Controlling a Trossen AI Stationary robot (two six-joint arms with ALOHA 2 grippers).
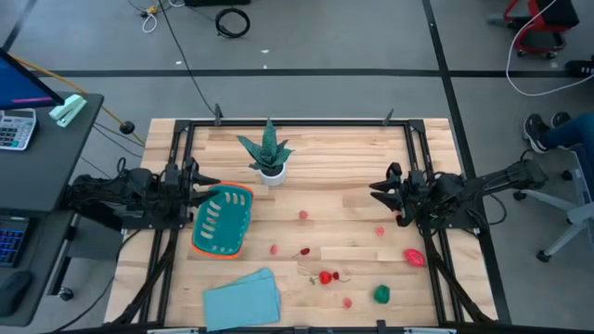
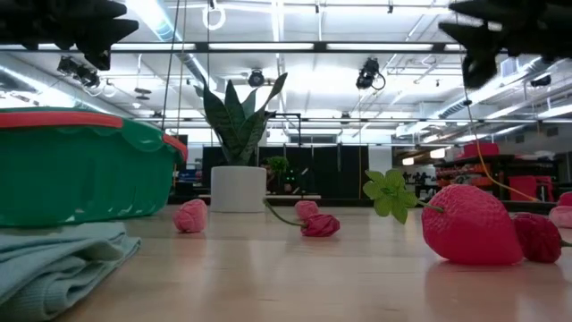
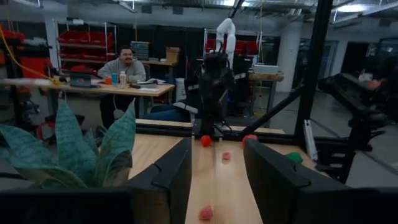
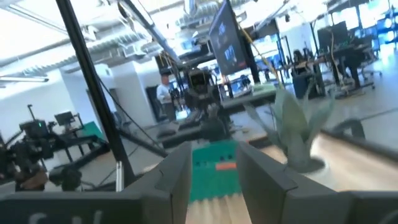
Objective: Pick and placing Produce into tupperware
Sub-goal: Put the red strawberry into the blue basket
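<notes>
Several Produce pieces (image 1: 413, 257) lie scattered on the wooden table (image 1: 343, 176), right of the tupperware (image 1: 223, 223), which sits teal and orange-rimmed just beside the left gripper (image 1: 212, 182); fingers spread, holding nothing. Right gripper (image 1: 377, 189): at the right edge, fingers spread, empty. Potted plant (image 1: 268, 152); light-blue sheet (image 1: 242, 301). No legible writing anywhere
</notes>
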